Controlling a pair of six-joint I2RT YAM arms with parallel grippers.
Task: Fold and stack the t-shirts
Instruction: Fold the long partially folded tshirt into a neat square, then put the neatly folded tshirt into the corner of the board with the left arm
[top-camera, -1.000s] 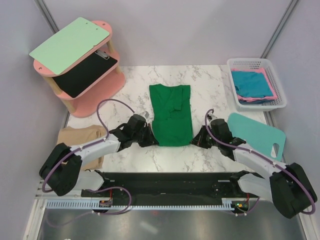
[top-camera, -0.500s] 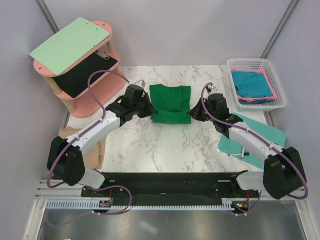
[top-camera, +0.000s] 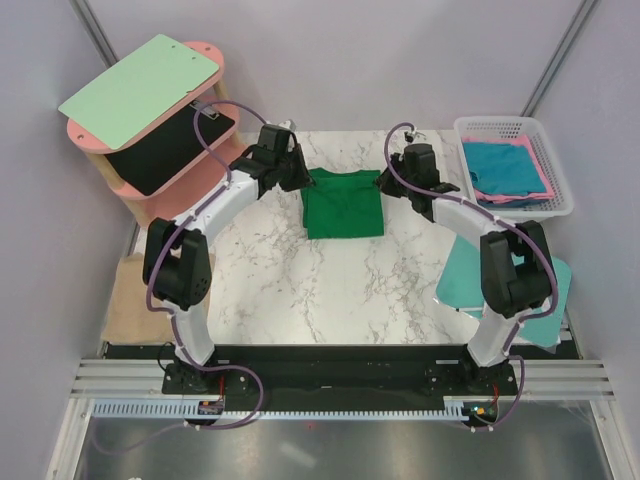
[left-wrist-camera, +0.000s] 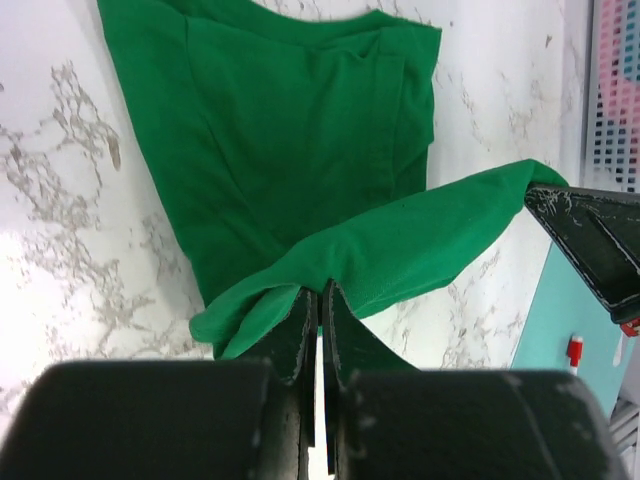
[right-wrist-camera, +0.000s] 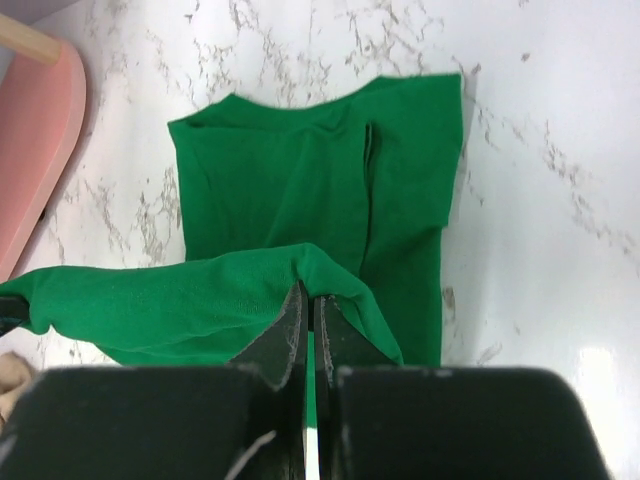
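Green shirt (top-camera: 343, 205) lies left of the basket (top-camera: 498, 122), folded narrow, with one edge lifted over the rest, so this fold looks half done. Tan shirt (top-camera: 128, 300) sits far left of the basket; folded or not, can't tell. Teal shirt (top-camera: 505, 160) and pink shirt (top-camera: 543, 175) wait in the basket. Left gripper (left-wrist-camera: 320, 295) and right gripper (right-wrist-camera: 305, 295) each pinch that lifted edge, jaws pressed together on cloth. No stack yet.
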